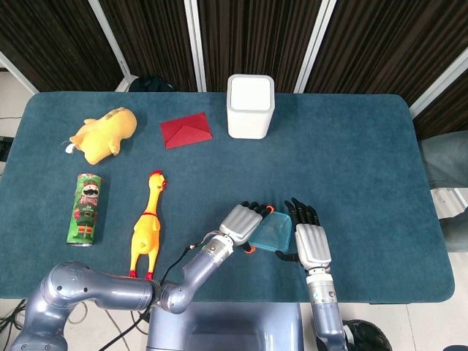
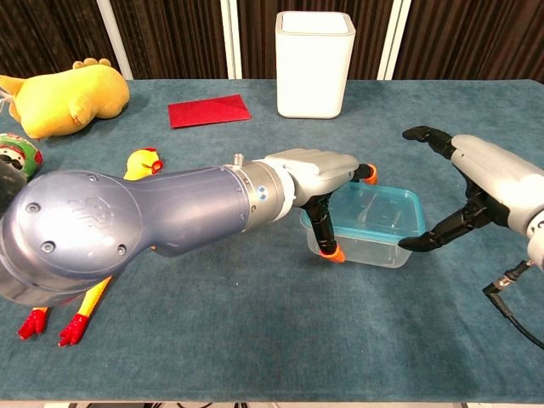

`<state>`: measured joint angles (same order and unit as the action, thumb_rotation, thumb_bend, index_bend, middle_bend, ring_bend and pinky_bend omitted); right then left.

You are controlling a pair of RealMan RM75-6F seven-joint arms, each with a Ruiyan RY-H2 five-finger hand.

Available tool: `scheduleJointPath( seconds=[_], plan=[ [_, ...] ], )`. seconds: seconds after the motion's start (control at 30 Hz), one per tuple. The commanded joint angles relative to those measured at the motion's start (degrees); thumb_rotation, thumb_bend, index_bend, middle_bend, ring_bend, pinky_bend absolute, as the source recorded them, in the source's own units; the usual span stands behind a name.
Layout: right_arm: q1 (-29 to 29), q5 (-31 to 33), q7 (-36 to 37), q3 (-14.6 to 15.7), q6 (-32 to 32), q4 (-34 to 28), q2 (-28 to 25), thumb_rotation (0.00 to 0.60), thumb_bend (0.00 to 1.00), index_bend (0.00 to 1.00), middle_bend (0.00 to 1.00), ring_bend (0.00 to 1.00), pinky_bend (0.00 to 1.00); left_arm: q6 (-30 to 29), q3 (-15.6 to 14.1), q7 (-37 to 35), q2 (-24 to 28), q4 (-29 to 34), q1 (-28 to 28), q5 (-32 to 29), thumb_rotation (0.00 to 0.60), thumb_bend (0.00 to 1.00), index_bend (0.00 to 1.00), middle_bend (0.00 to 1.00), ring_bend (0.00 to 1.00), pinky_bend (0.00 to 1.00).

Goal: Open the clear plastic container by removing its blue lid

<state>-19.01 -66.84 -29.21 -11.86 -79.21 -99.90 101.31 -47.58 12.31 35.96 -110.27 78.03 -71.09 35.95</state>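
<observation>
The clear plastic container (image 2: pixel 374 234) with its blue lid (image 2: pixel 378 211) sits on the blue table near the front centre; in the head view the container (image 1: pixel 272 232) lies between both hands. My left hand (image 2: pixel 319 174) grips its left end, the thumb down the front wall and a finger over the far rim. My right hand (image 2: pixel 484 187) is spread beside its right end, the thumb tip touching the front right corner and the other fingers raised above it. The left hand (image 1: pixel 241 221) and right hand (image 1: pixel 311 245) also show in the head view.
A white bin (image 1: pixel 250 106) stands at the back centre with a red folded paper (image 1: pixel 187 130) to its left. A yellow plush (image 1: pixel 102 134), a green can (image 1: pixel 87 209) and a rubber chicken (image 1: pixel 148 223) lie on the left. A black cable (image 2: pixel 510 285) hangs by my right wrist.
</observation>
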Motion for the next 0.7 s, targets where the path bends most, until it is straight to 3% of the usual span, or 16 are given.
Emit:
scheduleJointPath(
  seconds=[0.03,0.5,0.7],
  plan=[
    [-0.08,0.11,-0.04,0.03,0.04,-0.03,0.06,0.6,0.24,0.0,0.0,0.0,0.0,-0.35,-0.27,0.22,-0.12,-0.27,0.01,0.63,0.6,0.18,0.16,0.24,0.25,0.42],
    [-0.75,0.46,-0.59,-0.52,-0.19,-0.37,0.22,0.6,0.24,0.0,0.0,0.0,0.0,-1.23,-1.15,1.28,-0.31,-0.43,0.09,3.2,0.6,0.19,0.17,0.24,0.25,0.42],
    [-0.93,0.51,-0.86,-0.41,-0.15,-0.29,-0.11,0.6,0.24,0.0,0.0,0.0,0.0,-1.27,-0.33,0.98,0.11,0.07,0.07,3.55,0.6,0.18,0.09,0.15,0.12,0.32]
  ],
)
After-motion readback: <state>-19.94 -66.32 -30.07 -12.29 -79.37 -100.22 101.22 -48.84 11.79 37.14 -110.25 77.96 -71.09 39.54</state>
